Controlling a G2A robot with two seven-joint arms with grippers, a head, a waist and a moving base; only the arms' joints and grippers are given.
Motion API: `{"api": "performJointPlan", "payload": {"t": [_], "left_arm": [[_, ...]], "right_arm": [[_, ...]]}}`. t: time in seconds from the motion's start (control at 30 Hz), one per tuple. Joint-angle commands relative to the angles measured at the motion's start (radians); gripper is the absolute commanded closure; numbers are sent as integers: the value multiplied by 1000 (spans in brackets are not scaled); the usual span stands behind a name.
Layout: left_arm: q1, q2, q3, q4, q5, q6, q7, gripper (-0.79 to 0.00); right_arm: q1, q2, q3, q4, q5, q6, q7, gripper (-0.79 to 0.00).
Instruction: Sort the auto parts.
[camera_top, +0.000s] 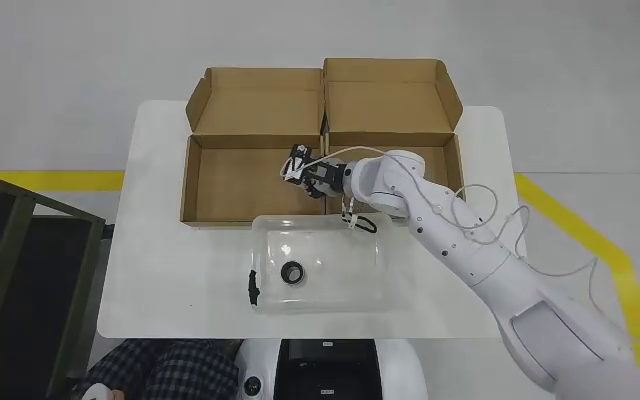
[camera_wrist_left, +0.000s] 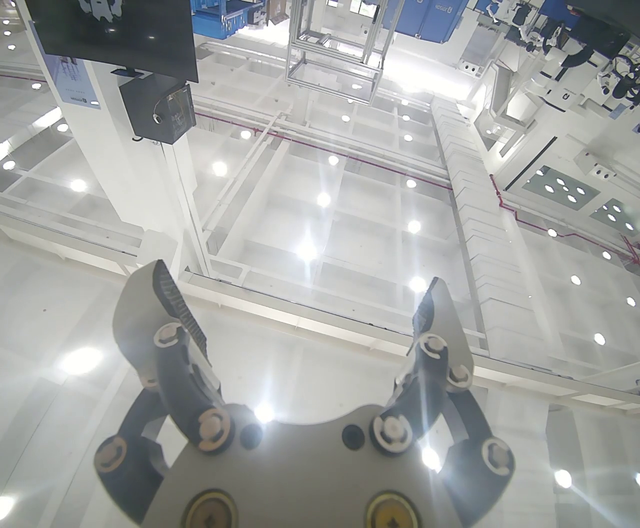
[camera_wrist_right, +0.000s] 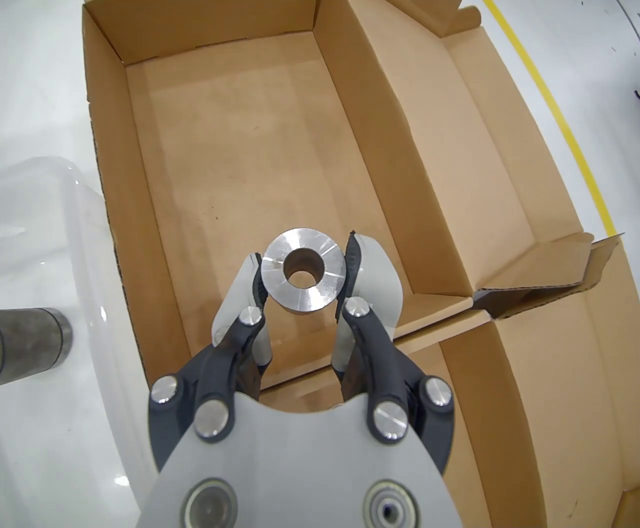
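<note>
Right wrist view: right gripper (camera_wrist_right: 305, 250) clamps a metal ring (camera_wrist_right: 322, 292) over an empty box (camera_wrist_right: 225, 150) by the table's far edge. Another part remains in the clear bin (camera_top: 380, 285). Left gripper (camera_wrist_left: 296, 274) is wide open and holds nothing.

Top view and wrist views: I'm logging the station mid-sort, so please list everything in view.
Table: one, white, under everything.
Cardboard boxes: two, brown, open, side by side at the table's far side.
Clear bin: one, transparent, nearer the robot than the boxes.
Ring-shaped part: one, black, inside the bin.
Slim handle: one, black, on the bin's left rim.
Metal ring: one, silver, above a box.
Right pincer: shut on the metal ring.
Left pincer: open, pointing at the ceiling.
</note>
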Motion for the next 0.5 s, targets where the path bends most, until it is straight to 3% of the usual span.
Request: {"api": "performJointPlan", "payload": {"t": [0.0,0.47], "left_arm": [[0,0,0,0,0,0,0,-785],[0,0,0,0,0,0,0,-785]], "right_arm": [[1,-5,-1,14,1,-2,3,-68],[-1,-30,-3,61,-9,-20,15,-280]]}}
